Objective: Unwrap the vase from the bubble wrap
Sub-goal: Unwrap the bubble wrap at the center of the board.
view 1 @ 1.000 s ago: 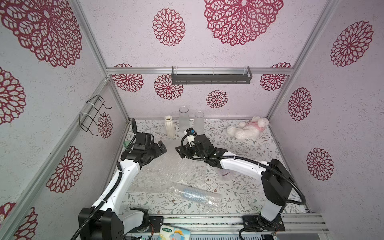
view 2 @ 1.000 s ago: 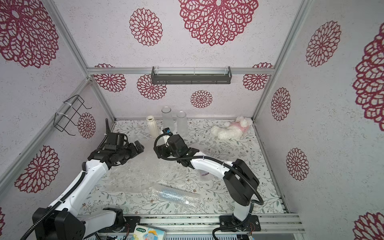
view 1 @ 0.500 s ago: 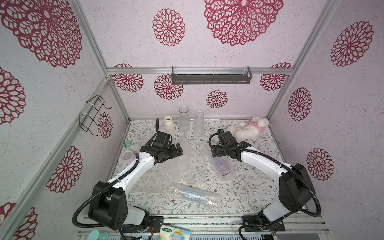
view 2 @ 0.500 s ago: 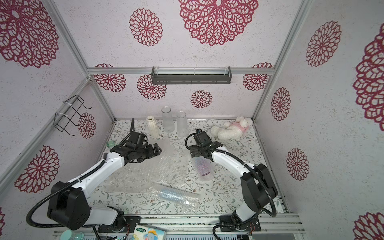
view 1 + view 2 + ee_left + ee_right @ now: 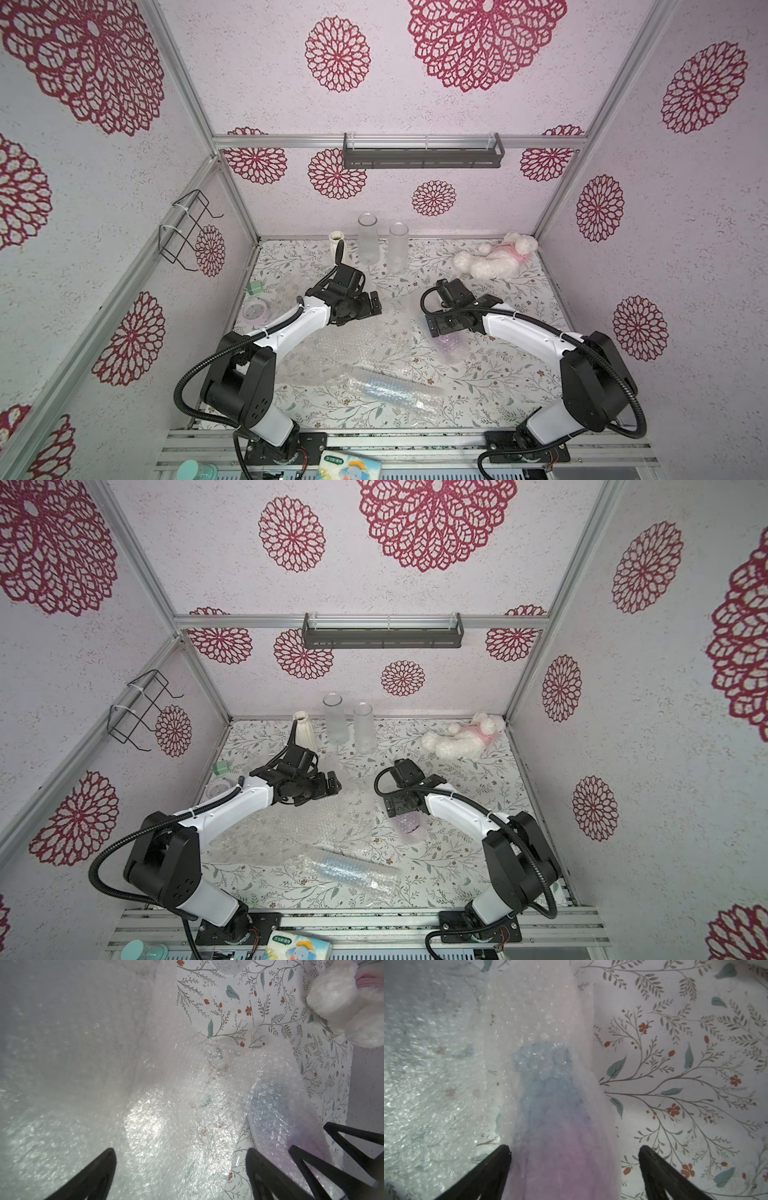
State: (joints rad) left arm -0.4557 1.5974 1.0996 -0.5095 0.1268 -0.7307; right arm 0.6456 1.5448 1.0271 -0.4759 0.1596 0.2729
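Observation:
A blue-and-purple vase (image 5: 550, 1105) lies on the table inside bubble wrap (image 5: 529, 1012); it shows right of centre in both top views (image 5: 449, 347) (image 5: 409, 824). My right gripper (image 5: 574, 1147) hangs over it, open, one finger on each side of the wrapped body (image 5: 442, 329) (image 5: 401, 809). A loose bubble wrap sheet (image 5: 357, 336) (image 5: 307, 818) spreads leftward from the vase. My left gripper (image 5: 180, 1151) is open above this sheet with nothing between its fingers (image 5: 373, 305) (image 5: 332, 785). The wrapped vase (image 5: 270, 1105) also shows in the left wrist view.
A second bubble-wrapped bluish bundle (image 5: 395, 392) lies near the front edge. At the back stand a white ribbed vase (image 5: 338, 245) and two clear glass cylinders (image 5: 368, 241). A plush toy (image 5: 494, 257) is back right; a green box (image 5: 254, 287) and tape roll (image 5: 254, 311) far left.
Both arms swung rightward: the right gripper from the table's middle to over the wrapped vase, the left gripper from the left side to the middle. The vase stayed put.

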